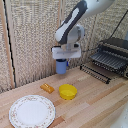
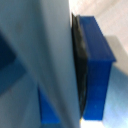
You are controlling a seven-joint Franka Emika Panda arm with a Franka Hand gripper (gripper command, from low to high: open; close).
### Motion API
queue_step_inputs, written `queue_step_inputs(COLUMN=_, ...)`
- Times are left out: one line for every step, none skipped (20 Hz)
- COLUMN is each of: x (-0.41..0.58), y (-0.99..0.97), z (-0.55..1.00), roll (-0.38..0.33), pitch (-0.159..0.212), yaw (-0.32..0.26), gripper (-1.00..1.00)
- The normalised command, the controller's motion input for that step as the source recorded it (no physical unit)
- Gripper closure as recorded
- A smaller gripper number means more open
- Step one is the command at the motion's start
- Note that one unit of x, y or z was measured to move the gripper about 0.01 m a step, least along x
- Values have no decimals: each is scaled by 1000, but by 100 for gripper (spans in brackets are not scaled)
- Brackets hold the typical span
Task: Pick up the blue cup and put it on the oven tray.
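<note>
blue cup (image 1: pixel 61 66), yellow bowl (image 1: pixel 68 91), white patterned plate (image 1: pixel 32 111)

Your blue cup (image 1: pixel 61 66), small plain cylinder, hung upright in the air above the wooden table, top hidden, well apart from your oven tray (image 1: pixel 106 60), dark wire rack of thin parallel bars, pulled out level at the exterior view's right.

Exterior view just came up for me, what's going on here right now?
The arm's gripper holds the blue cup in the air above the wooden table. The oven tray waits, pulled out, at the exterior view's right. A yellow bowl, a small orange item and a patterned plate sit on the table below.
</note>
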Motion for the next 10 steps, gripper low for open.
queue_step_inputs(x=46, y=-480, z=746, roll=7, pitch=28, yaw=-231, gripper=100)
queue_step_inputs(x=3, y=-449, z=680, roll=29, pitch=0, yaw=-222, gripper=100)
queue_step_inputs(x=0, y=-386, z=623, roll=51, pitch=0, yaw=-220, gripper=100)
queue_step_inputs(x=26, y=-417, z=594, roll=15, pitch=0, yaw=-238, gripper=100)
queue_step_inputs(x=11, y=-434, z=529, roll=0, pitch=0, yaw=-255, gripper=100)
queue_step_inputs(x=3, y=-431, z=543, roll=0, pitch=0, yaw=-258, gripper=100)
queue_step_inputs(x=14, y=-460, z=566, roll=0, pitch=0, yaw=-249, gripper=100)
queue_step_inputs(x=0, y=-489, z=574, roll=0, pitch=17, yaw=-240, gripper=100)
queue_step_inputs(x=3, y=-503, z=583, roll=0, pitch=33, yaw=-234, gripper=100)
queue_step_inputs(x=9, y=-526, z=560, roll=0, pitch=36, yaw=-223, gripper=100)
